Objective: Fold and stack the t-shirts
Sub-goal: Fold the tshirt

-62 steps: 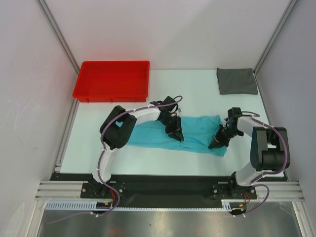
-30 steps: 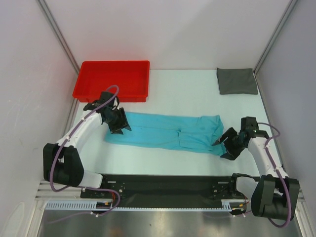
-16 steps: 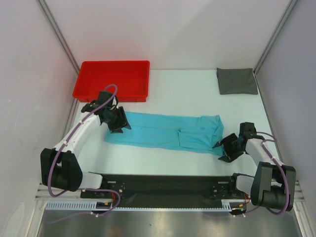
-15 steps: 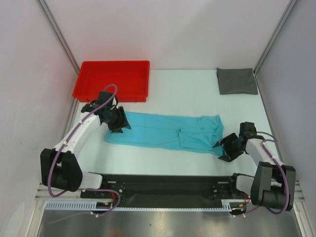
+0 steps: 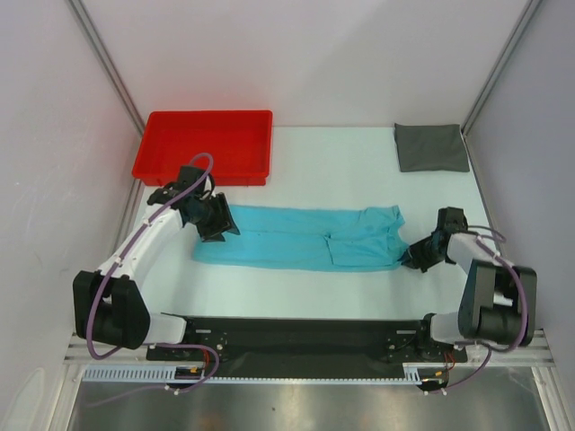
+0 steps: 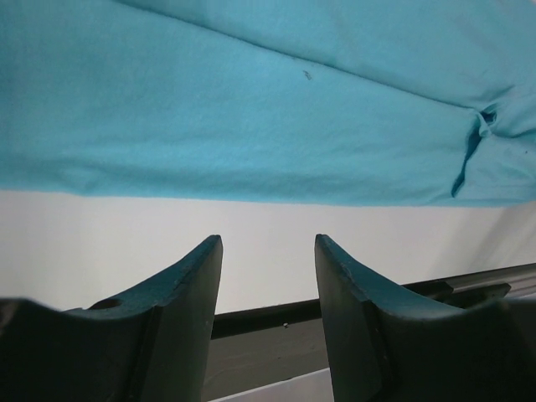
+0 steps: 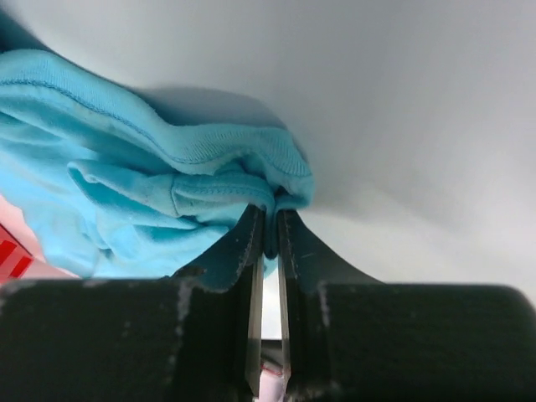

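the turquoise t-shirt lies on the white worktop as a long, narrow band that runs from left to right across the middle, nearer to the arm bases than to the far wall. its left part lies flat and smooth. its right part shows an overlapping layer and some creases, and the right end is gathered into a bunch.

the right hand is low at that right end. in the right wrist view its two fingers are pressed almost together, with only a thin slit between them, and they pinch a wad of the turquoise cloth at the tips. a ribbed hem and several folded layers bulge out just to the left of the tips.

the left hand is at the far left corner of the band, with its fingers pointing toward the cloth. in the left wrist view the fingers are spread, and only bare worktop shows in the gap between them. the long edge of the shirt lies just beyond the tips. i cannot tell from either view whether the tips touch the cloth.

the dark grey t-shirt sits folded into a small rectangle in the far right corner of the worktop, well apart from the turquoise one. a red tray stands at the far left, close behind the left hand.
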Action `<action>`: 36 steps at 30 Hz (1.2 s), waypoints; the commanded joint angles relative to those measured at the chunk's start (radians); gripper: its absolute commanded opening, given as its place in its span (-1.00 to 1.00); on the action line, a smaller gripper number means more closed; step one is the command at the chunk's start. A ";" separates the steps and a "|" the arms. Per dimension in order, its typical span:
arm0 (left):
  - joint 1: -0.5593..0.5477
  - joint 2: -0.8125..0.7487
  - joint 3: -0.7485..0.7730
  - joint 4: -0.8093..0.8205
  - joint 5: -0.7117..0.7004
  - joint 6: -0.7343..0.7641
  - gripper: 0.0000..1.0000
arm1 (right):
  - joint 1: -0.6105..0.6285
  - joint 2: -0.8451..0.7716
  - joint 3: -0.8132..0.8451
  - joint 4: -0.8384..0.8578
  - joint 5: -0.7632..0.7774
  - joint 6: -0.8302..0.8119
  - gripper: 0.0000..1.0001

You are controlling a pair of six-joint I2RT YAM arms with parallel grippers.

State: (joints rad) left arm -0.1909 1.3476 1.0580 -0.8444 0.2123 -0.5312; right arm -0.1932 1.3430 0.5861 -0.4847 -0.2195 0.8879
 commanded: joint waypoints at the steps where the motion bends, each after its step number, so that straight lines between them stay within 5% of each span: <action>1: 0.004 0.011 0.042 0.024 0.032 0.013 0.08 | -0.025 0.145 0.156 0.156 0.209 -0.059 -0.82; 9: -0.033 0.096 0.181 -0.030 -0.036 0.121 0.23 | -0.037 0.421 0.481 0.066 0.258 -0.171 -0.74; 11: -0.048 0.143 0.236 -0.048 -0.085 0.157 0.25 | -0.038 0.475 0.532 0.020 0.253 -0.213 -0.55; 12: -0.050 0.159 0.252 -0.053 -0.105 0.168 0.26 | -0.037 0.488 0.567 -0.023 0.247 -0.224 -0.25; 14: -0.056 0.198 0.284 -0.068 -0.170 0.192 0.26 | -0.037 0.484 0.587 -0.066 0.230 -0.254 0.03; 15: -0.056 0.206 0.290 -0.071 -0.185 0.197 0.26 | -0.031 0.470 0.589 -0.113 0.233 -0.262 0.37; 19: -0.056 0.209 0.298 -0.070 -0.209 0.198 0.26 | 0.006 0.326 0.542 -0.219 0.229 -0.279 0.72; 25: -0.056 0.131 0.298 -0.071 -0.209 0.137 0.24 | 0.214 0.046 0.342 -0.204 0.033 -0.076 0.71; 27: -0.058 0.102 0.295 -0.076 -0.209 0.123 0.23 | 0.392 -0.007 0.284 -0.117 -0.001 0.011 0.68; 32: -0.064 0.016 0.249 -0.076 -0.251 0.082 0.21 | 0.760 0.097 0.339 0.085 0.000 0.207 0.58; 36: -0.073 -0.051 0.218 -0.090 -0.240 0.069 0.20 | 1.007 0.278 0.461 0.239 0.037 0.385 0.31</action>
State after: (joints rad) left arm -0.2508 1.3586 1.2919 -0.9230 -0.0154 -0.4305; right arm 0.7025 1.5429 0.9691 -0.4202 -0.1970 1.0683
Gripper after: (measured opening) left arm 0.601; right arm 0.680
